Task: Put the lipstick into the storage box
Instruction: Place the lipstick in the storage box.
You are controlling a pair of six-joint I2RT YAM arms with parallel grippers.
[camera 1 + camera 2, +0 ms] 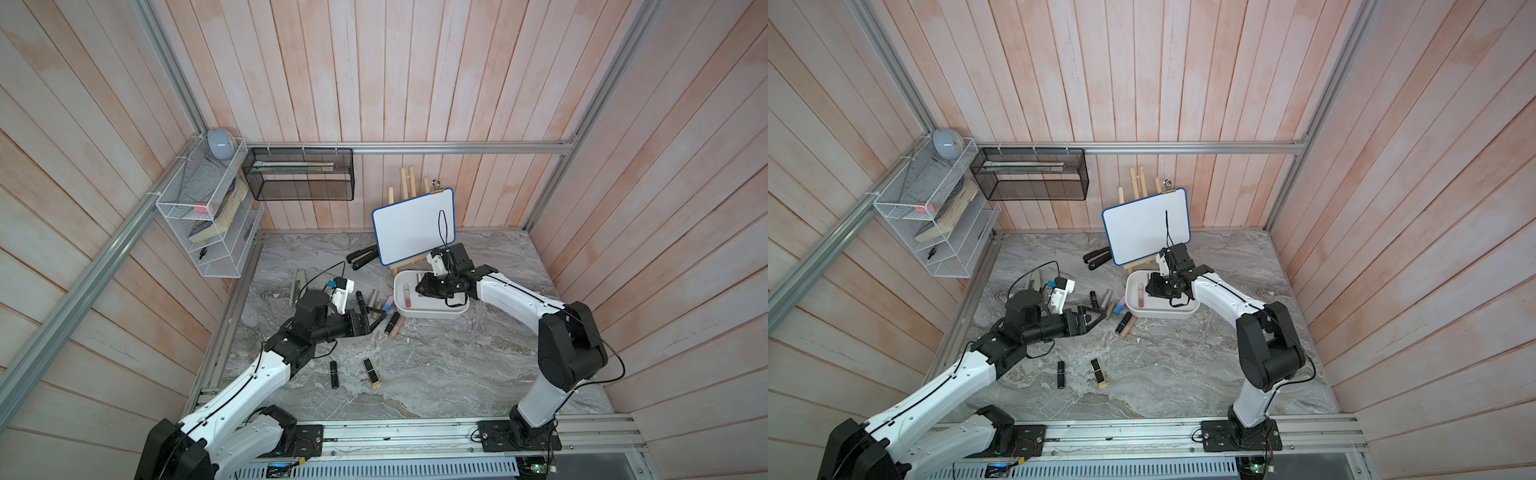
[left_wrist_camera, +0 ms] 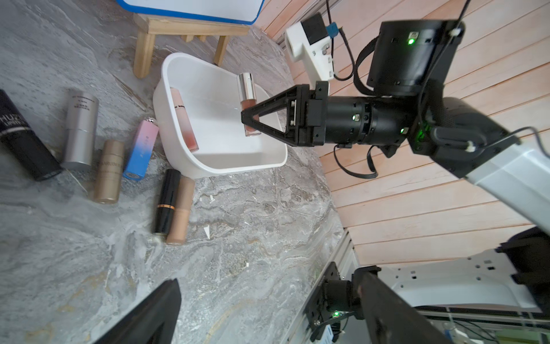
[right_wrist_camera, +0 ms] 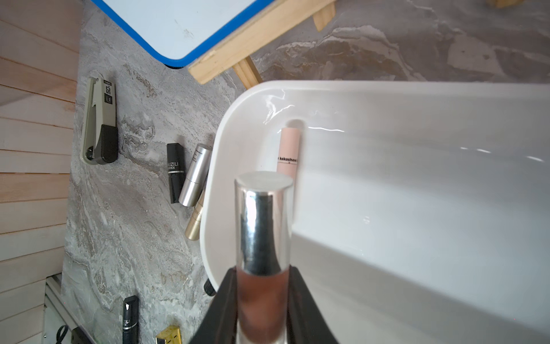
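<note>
My right gripper (image 2: 250,119) (image 3: 262,277) is shut on a lipstick (image 2: 247,89) (image 3: 262,226) with a silver cap and a brownish-pink body, held over the inside of the white storage box (image 1: 432,312) (image 1: 1163,312) (image 2: 226,166). A pale pink lipstick (image 1: 407,294) (image 3: 288,152) lies in the box by its left wall. Left of the box my left gripper (image 1: 374,318) (image 1: 1098,316) stands open with nothing between its fingers, well above several loose lipsticks. Among them are a pink-and-blue one (image 2: 141,149) and a black one (image 2: 166,201).
A whiteboard on a wooden easel (image 1: 413,226) stands just behind the box, with a black stapler (image 1: 363,257) to its left. Two more lipsticks (image 1: 333,374) (image 1: 371,373) lie nearer the front. A white wire rack (image 1: 208,216) and a black mesh basket (image 1: 299,174) hang on the walls.
</note>
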